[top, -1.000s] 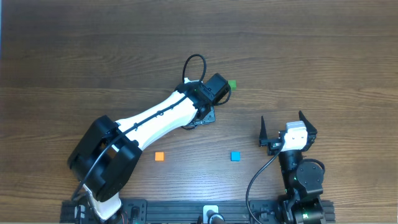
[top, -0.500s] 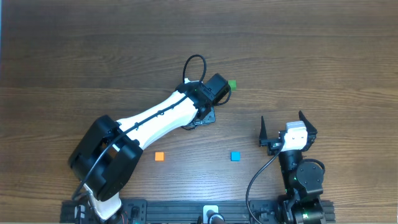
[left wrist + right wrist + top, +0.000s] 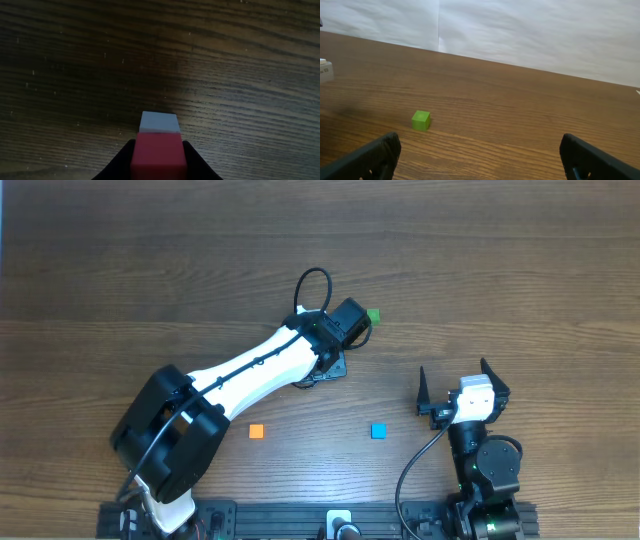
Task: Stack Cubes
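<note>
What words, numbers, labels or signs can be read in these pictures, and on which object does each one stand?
There is no text to read.
The red cube, the pale cube, the green cube, the orange cube and the blue cube show plain faces.
The wooden table carries no print or sign.

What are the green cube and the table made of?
The green cube looks like painted wood or plastic: it has flat matte faces, crisp edges and even colour, but I can't tell which material. The table looks like wood or wood-look laminate, dark brown with long grain lines and a slight sheen.
</note>
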You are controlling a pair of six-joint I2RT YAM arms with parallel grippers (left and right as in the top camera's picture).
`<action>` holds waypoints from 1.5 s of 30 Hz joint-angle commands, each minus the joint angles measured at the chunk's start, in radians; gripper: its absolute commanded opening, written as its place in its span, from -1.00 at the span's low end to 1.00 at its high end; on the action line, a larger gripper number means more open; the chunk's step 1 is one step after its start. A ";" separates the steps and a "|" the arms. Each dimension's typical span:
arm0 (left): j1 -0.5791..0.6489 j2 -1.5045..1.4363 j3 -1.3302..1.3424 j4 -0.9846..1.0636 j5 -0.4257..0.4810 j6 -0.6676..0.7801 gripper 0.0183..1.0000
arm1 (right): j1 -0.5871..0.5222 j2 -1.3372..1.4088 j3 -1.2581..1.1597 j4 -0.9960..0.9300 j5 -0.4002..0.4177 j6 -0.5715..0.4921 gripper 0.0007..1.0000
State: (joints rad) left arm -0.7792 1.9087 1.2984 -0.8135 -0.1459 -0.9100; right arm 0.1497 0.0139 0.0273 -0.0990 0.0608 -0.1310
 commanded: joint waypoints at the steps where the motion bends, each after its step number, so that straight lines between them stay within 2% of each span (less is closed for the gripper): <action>1: 0.005 0.026 -0.004 0.003 0.007 -0.011 -0.72 | 0.004 -0.008 -0.009 0.002 -0.008 0.002 0.98; 10: 0.005 0.042 -0.004 0.003 0.010 -0.011 -0.57 | 0.004 -0.008 -0.009 0.002 -0.008 0.002 0.98; 15: 0.005 0.042 -0.004 0.003 0.011 -0.012 -0.32 | 0.004 -0.008 -0.009 0.002 -0.008 0.002 0.99; 20: 0.005 0.042 -0.004 0.003 0.011 -0.012 0.05 | 0.004 -0.008 -0.009 0.002 -0.008 0.002 0.99; 22: 0.005 0.042 -0.004 0.003 0.011 -0.012 0.27 | 0.004 -0.008 -0.009 0.002 -0.008 0.002 0.98; 25: 0.005 0.038 -0.004 0.003 0.011 -0.012 0.85 | 0.004 -0.008 -0.009 0.002 -0.008 0.002 0.98; 26: 0.005 0.033 -0.004 0.003 0.011 -0.012 0.98 | 0.004 -0.008 -0.009 0.002 -0.008 0.002 0.99; 33: 0.004 -0.144 -0.004 -0.029 0.015 -0.011 1.00 | 0.004 -0.008 -0.009 0.002 -0.008 0.002 0.99; 38: -0.002 -0.297 -0.008 -0.157 0.010 -0.011 1.00 | 0.004 -0.008 -0.009 0.002 -0.008 0.002 0.99; 45: -0.017 -0.473 -0.165 -0.227 -0.017 -0.012 1.00 | 0.004 -0.008 -0.009 0.002 -0.008 0.002 0.98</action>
State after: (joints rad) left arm -0.7864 1.4860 1.2324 -1.0328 -0.1402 -0.9211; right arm 0.1497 0.0139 0.0273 -0.0994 0.0612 -0.1310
